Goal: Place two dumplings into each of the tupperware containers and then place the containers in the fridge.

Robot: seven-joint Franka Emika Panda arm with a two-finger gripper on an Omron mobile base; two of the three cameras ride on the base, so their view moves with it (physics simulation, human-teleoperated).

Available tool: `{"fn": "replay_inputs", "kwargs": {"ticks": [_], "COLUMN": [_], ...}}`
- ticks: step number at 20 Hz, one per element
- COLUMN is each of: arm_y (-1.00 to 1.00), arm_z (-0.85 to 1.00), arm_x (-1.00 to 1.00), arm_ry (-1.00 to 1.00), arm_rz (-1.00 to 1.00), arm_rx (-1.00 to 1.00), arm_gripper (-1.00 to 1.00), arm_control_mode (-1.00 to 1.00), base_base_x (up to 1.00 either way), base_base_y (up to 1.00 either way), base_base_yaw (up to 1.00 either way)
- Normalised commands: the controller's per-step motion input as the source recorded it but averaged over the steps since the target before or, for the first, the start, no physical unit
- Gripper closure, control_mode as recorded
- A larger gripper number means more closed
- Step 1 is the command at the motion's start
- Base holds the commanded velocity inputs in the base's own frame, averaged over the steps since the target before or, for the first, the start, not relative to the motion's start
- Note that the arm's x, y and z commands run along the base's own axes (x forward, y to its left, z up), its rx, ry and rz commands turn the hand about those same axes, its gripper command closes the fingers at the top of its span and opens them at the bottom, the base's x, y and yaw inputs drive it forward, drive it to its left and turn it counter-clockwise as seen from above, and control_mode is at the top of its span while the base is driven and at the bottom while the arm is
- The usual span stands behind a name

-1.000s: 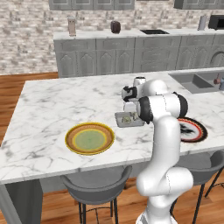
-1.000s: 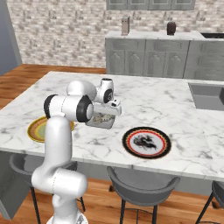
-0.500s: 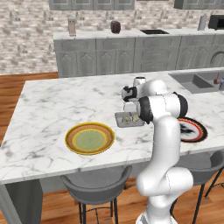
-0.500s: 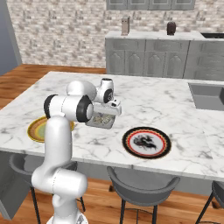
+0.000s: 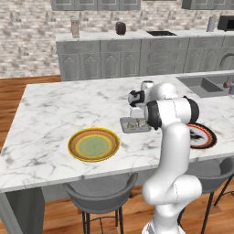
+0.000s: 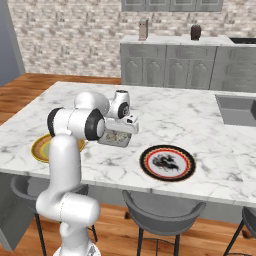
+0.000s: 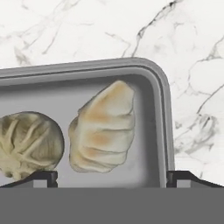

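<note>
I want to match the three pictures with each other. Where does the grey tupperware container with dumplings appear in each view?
Left base view: tupperware container at centre, just left of the arm, right of the yellow plate.
Right base view: container left of centre, under the gripper.
Hand view: container across the lower left, two dumplings inside.
Shared landmark: the white marble counter.

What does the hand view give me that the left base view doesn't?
Hand view alone: two dumplings, one crimped and one rounder, lying apart in the container's corner, with the open gripper just above. Left base view alone: the yellow plate, the black-and-red plate, the sink. Both: the container and marble counter.
</note>
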Motion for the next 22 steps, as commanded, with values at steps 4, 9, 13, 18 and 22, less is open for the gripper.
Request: {"fn": "replay_inputs", "kwargs": {"ticks": [4,9,13,18,22], "arm_y": [-0.14,-0.34,-0.07,0.0,0.0], "arm_z": [0.0,0.0,-0.06,-0.08,0.0], "arm_x": [-0.04,-0.02,-0.14,-0.29,-0.04], "arm_ry": [0.02,0.01,0.0,0.0,0.0], "arm_rz": [0.0,0.0,0.0,0.0,0.0], "arm_rx": [0.0,0.0,0.0,0.0,0.0], "arm_gripper": [-1.0,-1.0,-1.0,-1.0,-1.0], "arm_control_mode": [-1.0,-1.0,-1.0,-1.0,-1.0], "base_base_x": [0.0,0.0,0.0,0.0,0.0], "base_base_y": [0.0,0.0,0.0,0.0,0.0], "base_base_yaw": [0.0,0.0,0.0,0.0,0.0]}}
